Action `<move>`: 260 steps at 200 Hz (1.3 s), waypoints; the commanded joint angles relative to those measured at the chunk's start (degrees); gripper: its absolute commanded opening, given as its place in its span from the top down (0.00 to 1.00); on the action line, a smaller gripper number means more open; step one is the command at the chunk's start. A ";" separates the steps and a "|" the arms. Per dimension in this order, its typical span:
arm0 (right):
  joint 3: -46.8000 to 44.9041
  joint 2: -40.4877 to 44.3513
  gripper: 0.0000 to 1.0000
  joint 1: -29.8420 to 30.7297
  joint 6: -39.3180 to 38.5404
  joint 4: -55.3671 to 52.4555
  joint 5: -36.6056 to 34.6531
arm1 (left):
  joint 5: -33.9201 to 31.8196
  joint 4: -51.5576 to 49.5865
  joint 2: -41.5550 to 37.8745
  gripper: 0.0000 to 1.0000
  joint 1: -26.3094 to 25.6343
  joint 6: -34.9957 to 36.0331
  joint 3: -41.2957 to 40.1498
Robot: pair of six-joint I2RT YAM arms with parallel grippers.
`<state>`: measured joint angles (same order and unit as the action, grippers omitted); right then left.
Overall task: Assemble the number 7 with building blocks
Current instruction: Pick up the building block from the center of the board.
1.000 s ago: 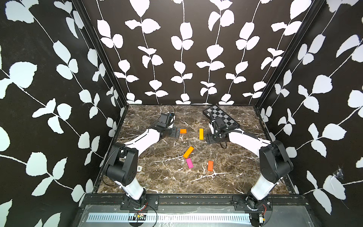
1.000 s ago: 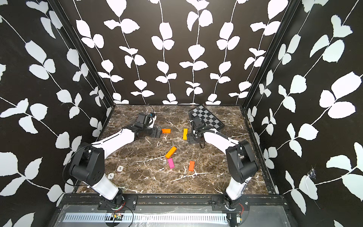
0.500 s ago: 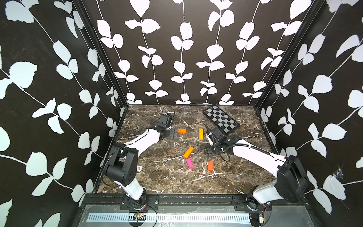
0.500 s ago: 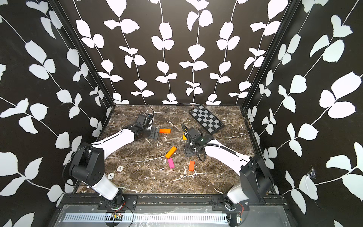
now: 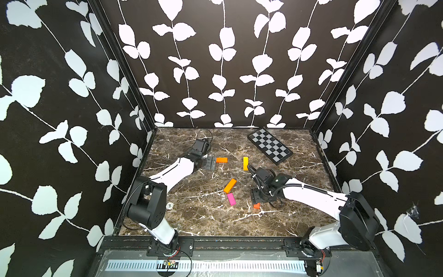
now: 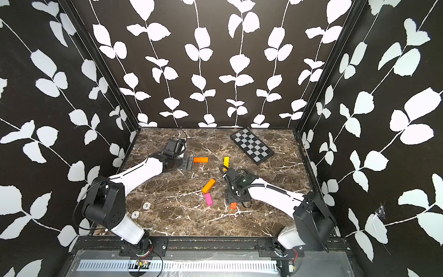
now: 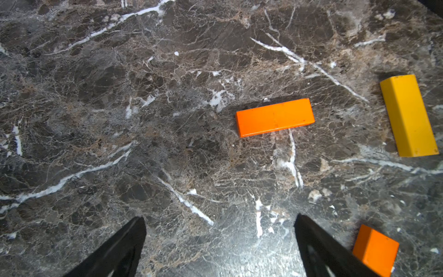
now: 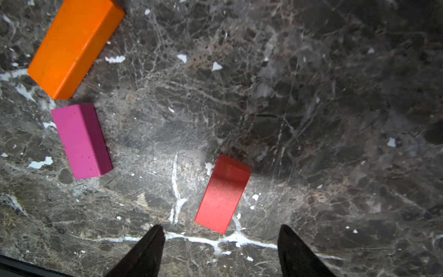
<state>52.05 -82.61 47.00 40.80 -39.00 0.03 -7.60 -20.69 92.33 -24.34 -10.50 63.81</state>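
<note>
The 5 building blocks (image 5: pixel 230 185) lie scattered on the surface (image 5: pixel 191 215), all nearer the robot than the checkered board (image 5: pixel 269 146). The left tool (image 7: pixel 219 219) and right tool (image 8: pixel 220 230) both stand wide apart, empty.

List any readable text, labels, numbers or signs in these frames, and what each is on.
None readable in any view.
Blocks carry no print: orange block, yellow block, pink block, red-orange block.
Checkered board: plain squares, no letters or digits.
</note>
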 commanded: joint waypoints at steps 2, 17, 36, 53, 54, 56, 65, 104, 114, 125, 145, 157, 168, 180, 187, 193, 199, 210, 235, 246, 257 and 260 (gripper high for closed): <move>-0.36 -0.50 0.28 0.74 4.08 0.20 -0.03 | -0.64 -0.97 -1.62 0.01 0.04 -0.46 -0.88; -0.79 -0.19 0.30 0.72 4.96 0.16 -0.16 | -1.09 -0.76 -1.57 0.04 0.04 -0.72 -0.90; -1.77 -0.33 0.30 0.72 5.99 1.99 0.21 | -1.02 -0.55 -1.13 0.05 -0.01 -1.76 -0.80; -2.13 -2.05 0.31 0.72 6.41 3.79 1.17 | 0.18 0.29 -0.95 0.05 -0.09 -2.63 -0.88; -2.13 -2.17 0.31 0.72 6.40 3.82 1.14 | 0.24 0.38 -0.94 0.05 -0.05 -2.63 -0.88; -2.13 -2.40 0.31 0.74 6.40 3.73 1.18 | 0.40 0.41 -0.87 0.05 -0.04 -2.67 -0.88; -2.04 -3.47 0.31 0.73 6.49 3.72 0.96 | 0.62 0.54 -0.84 0.05 -0.07 -2.69 -0.88; -1.66 -5.95 0.33 0.72 6.43 5.64 0.26 | -0.01 0.29 -1.19 0.05 -0.10 -2.24 -0.97; -1.13 -6.92 0.33 0.72 6.01 5.21 0.44 | 0.04 0.21 -1.19 0.05 -0.03 -2.24 -1.01; -0.99 -7.63 0.34 0.72 5.74 4.91 0.42 | -0.04 0.12 -1.28 0.05 -0.09 -2.33 -1.21; -1.17 -7.66 0.36 0.74 5.70 4.93 -0.01 | -0.45 0.62 -1.63 0.06 -0.04 -2.24 -1.83; -1.17 -7.33 0.40 0.74 5.70 4.74 -0.39 | -0.41 0.86 -1.81 0.06 -0.02 -2.24 -2.02; -1.05 -7.15 0.41 0.70 5.60 4.28 -0.57 | -0.44 0.91 -1.81 0.06 -0.03 -2.24 -2.00; -1.08 -7.17 0.41 0.70 5.45 4.10 -0.71 | -0.32 0.95 -1.65 0.07 -0.09 -2.24 -2.02; -1.08 -7.17 0.41 0.72 5.43 4.05 -0.65 | -0.24 1.00 -1.57 0.07 -0.06 -2.26 -1.94; -1.05 -7.38 0.42 0.70 5.43 4.19 -0.65 | -0.17 1.00 -1.46 0.07 -0.09 -2.29 -1.94; -1.12 -7.55 0.44 0.72 5.52 4.27 -0.56 | -0.14 0.98 -1.41 0.08 -0.08 -2.33 -1.94; -0.99 -7.98 0.48 0.63 5.49 4.29 -0.44 | -0.18 1.00 -1.37 0.08 -0.03 -2.33 -1.93; -0.56 -8.62 0.50 0.63 5.09 4.12 -0.11 | -0.74 0.78 -1.76 0.08 -0.09 -2.10 -2.02; -0.38 -8.62 0.56 0.55 4.84 3.98 -0.11 | -1.08 0.85 -2.06 0.08 -0.05 -2.07 -2.11; -0.05 -8.62 0.59 0.46 4.53 3.61 -0.22 | -1.27 0.91 -2.29 0.08 -0.01 -2.06 -2.27; 0.05 -8.58 0.60 0.46 4.41 3.48 -0.26 | -1.32 0.89 -2.33 0.08 -0.03 -2.07 -2.29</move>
<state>50.37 -90.67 47.37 45.08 -33.78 0.67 -8.05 -20.03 92.33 -24.34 -12.43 62.50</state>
